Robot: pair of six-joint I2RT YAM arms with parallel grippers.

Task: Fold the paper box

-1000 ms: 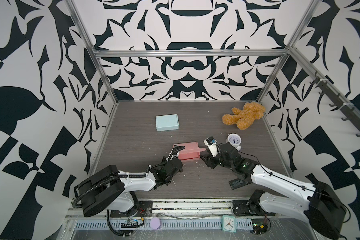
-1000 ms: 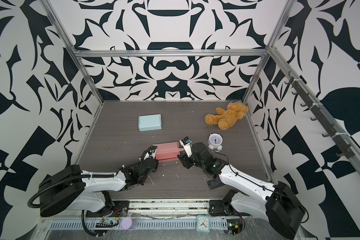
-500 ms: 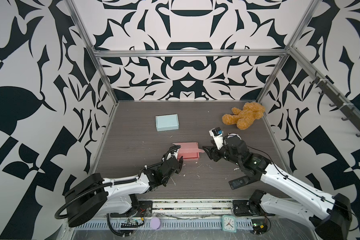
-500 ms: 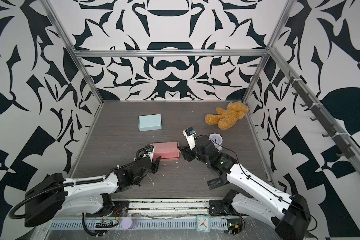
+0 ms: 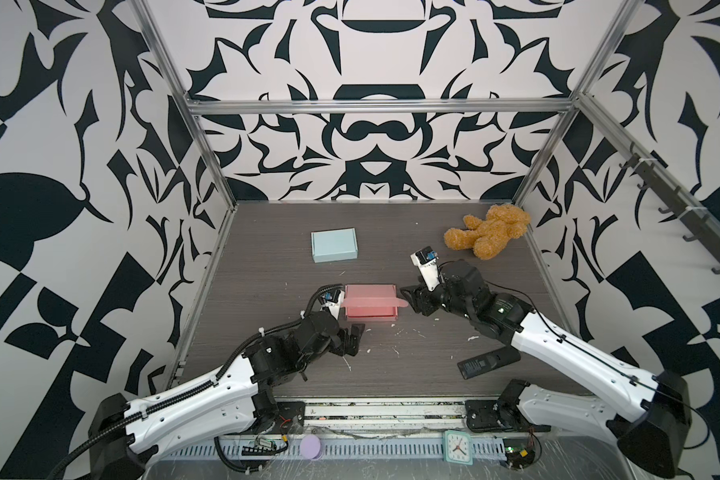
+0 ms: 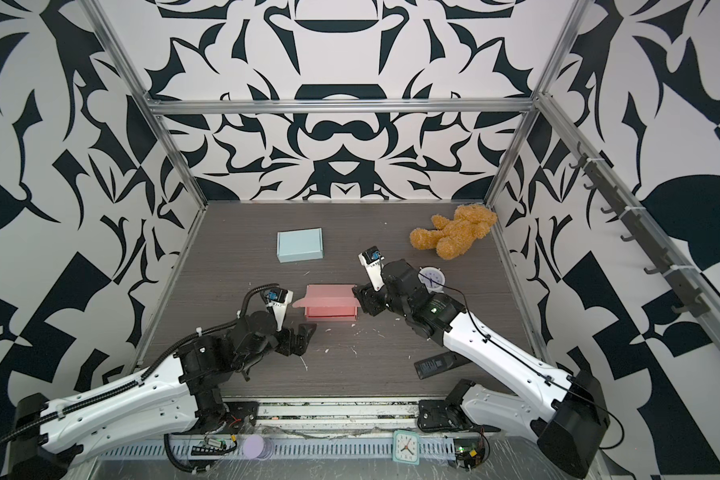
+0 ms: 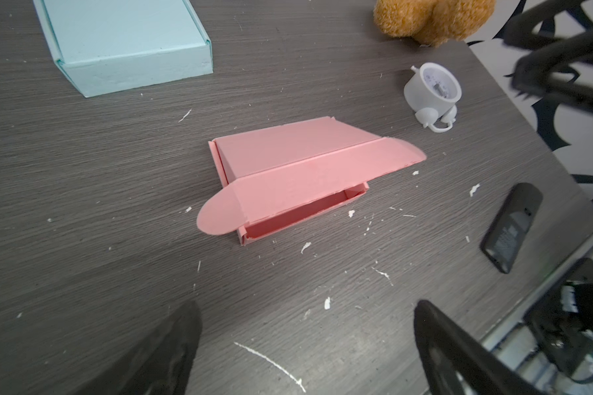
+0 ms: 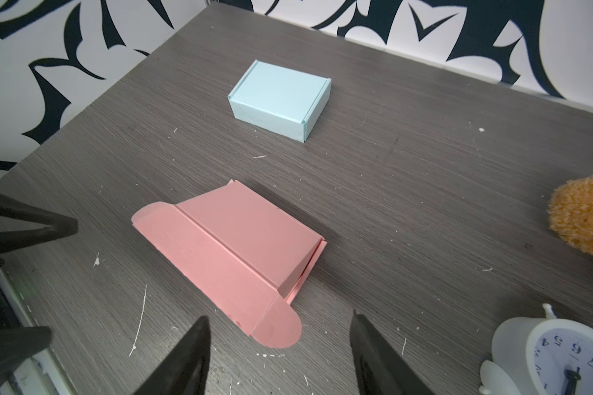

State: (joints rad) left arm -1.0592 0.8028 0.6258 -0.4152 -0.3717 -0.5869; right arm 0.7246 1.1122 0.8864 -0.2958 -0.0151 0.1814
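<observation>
Lying near the middle of the table (image 5: 267,266), the pink box (image 5: 371,305) is seen with its lid tilted down over the body and not tucked in. A rounded flap sticks out at each end. Only a strip of the inside is shown through the gap under the lid in the left wrist view; the rest is hidden.

The left hand (image 5: 352,338) is held just in front of the box and apart from it. Its fingers (image 7: 172,342) are spread wide with nothing between them, and they are cut off by the frame edge. In a top view the box's left end is partly covered by that arm's wrist camera.

The right hand (image 5: 412,301) is held high over the table near the box's right end, fingers (image 8: 185,355) parted well above the rounded flap. No grip is seen, and no fingertip brushes the flap.

A clock (image 6: 432,277) is half hidden behind the right arm. A teddy bear (image 5: 489,232) is cut off in both wrist views. A blue box (image 5: 333,246) sits closed farther back. A remote (image 5: 489,362) has one end covered by the right arm.
</observation>
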